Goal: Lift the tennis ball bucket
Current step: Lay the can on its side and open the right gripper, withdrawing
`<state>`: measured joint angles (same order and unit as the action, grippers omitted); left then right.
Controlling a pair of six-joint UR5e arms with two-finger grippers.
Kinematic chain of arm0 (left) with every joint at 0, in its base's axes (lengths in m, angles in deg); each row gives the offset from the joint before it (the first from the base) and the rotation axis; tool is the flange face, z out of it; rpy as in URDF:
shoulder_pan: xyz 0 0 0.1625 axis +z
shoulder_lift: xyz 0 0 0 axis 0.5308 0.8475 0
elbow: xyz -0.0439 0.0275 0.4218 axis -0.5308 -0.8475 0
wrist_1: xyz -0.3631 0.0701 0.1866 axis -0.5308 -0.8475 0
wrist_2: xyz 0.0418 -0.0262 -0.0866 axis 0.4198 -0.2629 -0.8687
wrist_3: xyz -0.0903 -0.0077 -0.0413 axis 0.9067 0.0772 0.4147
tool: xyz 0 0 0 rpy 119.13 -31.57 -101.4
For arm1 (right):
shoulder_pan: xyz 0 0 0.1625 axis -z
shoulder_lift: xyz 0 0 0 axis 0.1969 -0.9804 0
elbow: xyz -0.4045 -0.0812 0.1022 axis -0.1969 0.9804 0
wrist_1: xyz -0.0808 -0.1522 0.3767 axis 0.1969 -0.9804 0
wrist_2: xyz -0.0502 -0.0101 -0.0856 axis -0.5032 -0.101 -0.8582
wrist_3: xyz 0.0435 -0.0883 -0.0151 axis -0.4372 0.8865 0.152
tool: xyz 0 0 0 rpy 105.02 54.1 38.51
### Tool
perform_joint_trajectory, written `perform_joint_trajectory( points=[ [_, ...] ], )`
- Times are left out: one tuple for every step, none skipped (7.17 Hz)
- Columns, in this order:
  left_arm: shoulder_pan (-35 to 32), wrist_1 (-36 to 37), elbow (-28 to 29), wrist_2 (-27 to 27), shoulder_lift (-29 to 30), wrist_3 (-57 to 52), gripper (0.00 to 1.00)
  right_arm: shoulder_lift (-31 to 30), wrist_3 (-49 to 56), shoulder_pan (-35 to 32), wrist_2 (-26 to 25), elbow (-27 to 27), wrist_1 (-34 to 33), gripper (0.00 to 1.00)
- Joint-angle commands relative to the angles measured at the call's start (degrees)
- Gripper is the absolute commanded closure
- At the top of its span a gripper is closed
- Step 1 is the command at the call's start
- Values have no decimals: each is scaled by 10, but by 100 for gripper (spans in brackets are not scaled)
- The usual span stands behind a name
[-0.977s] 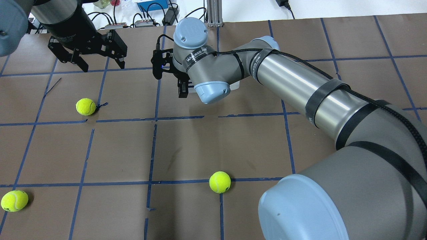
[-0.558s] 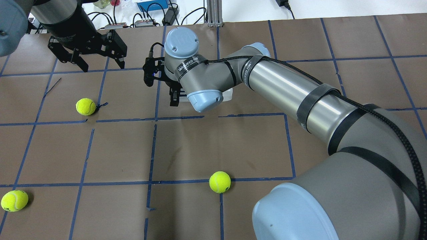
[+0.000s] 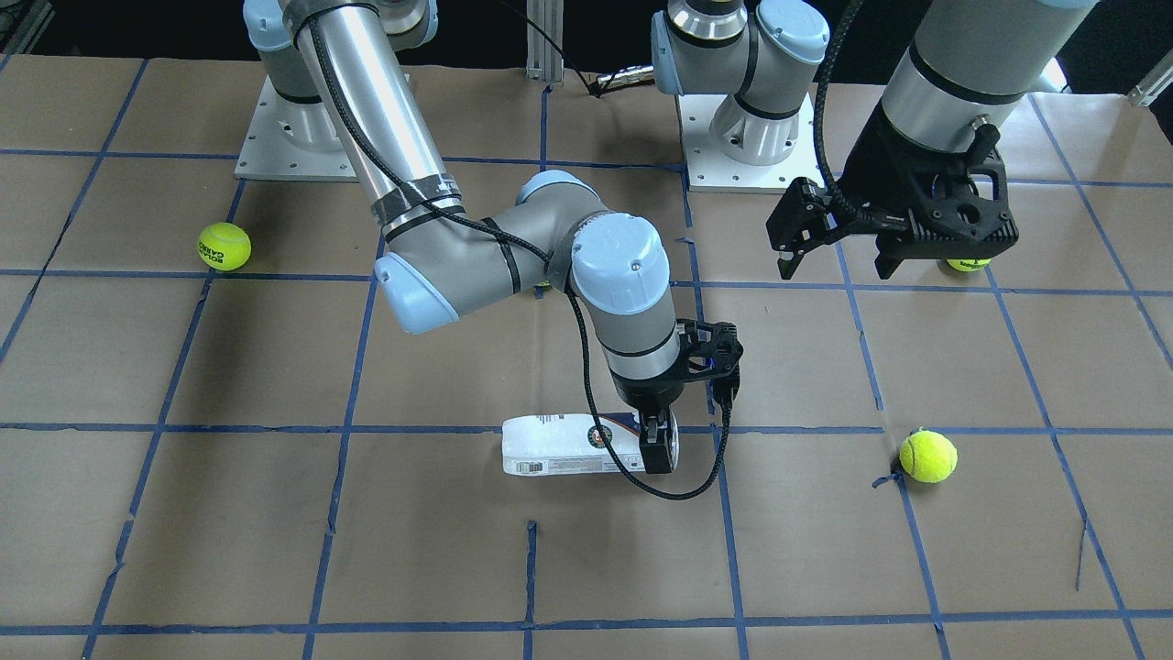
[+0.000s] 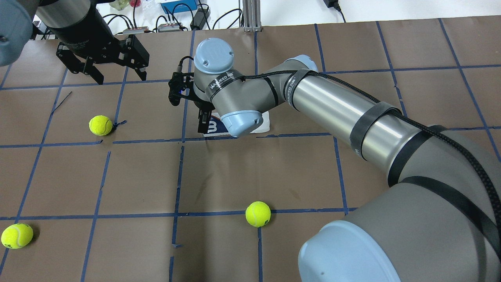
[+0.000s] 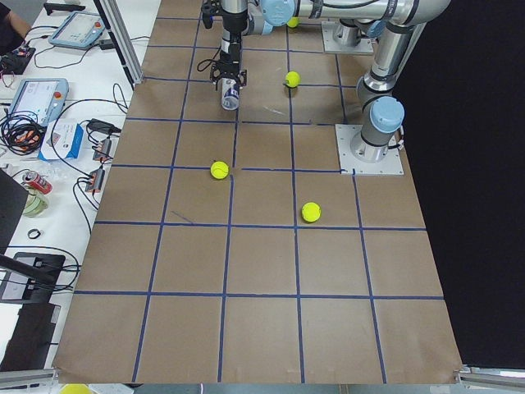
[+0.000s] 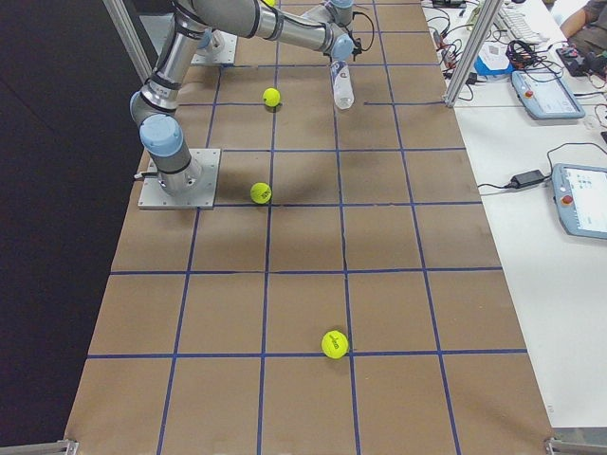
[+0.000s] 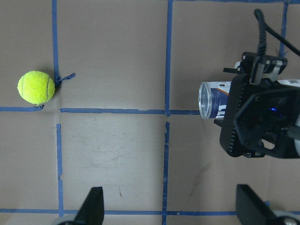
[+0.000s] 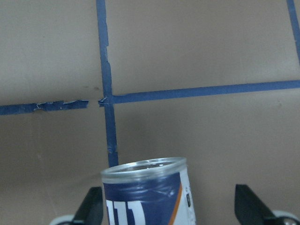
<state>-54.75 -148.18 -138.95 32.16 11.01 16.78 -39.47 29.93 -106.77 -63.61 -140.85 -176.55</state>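
Brown-papered desk (image 3: 275, 550), blue tape grid | tennis ball bucket (image 3: 559, 445) lies on its side on desk, not lifted | right end effector (image 3: 660, 442) straddles bucket's open end, fingers apart, not clamped | left end effector (image 3: 837, 269) spread, well apart from bucket | left: back right end effector away

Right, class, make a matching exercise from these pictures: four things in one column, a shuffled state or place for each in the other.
1. tennis ball bucket
2. right hand
3. left hand
4. tennis ball nearest the left hand

A. open, empty, away from the bucket
B. yellow-green, loose on the table
C. lying on its side, clear, printed label
D. open, fingers either side of the bucket

Pairs: 1-C, 2-D, 3-A, 4-B
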Motion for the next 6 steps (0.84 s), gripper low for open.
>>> perform_joint_trajectory(
  points=[
    [1, 0, 7, -4, 1, 0, 0, -62, -6, 41, -75, -6, 33, 0],
    [4, -1, 16, -3, 8, 0, 0, -99, -5, 89, -71, -6, 81, 0],
    [22, -8, 10, -7, 9, -1, 0, -139, -5, 143, -67, -4, 133, 0],
    [42, -12, 2, -53, 19, -1, 0, -182, -5, 200, -44, -3, 208, 0],
    [45, -18, -3, -74, 37, -4, 0, -223, -5, 256, -15, 1, 276, 0],
    [45, -17, -4, -103, 76, -12, 0, -263, -12, 286, 8, -3, 318, 0]
  ],
)
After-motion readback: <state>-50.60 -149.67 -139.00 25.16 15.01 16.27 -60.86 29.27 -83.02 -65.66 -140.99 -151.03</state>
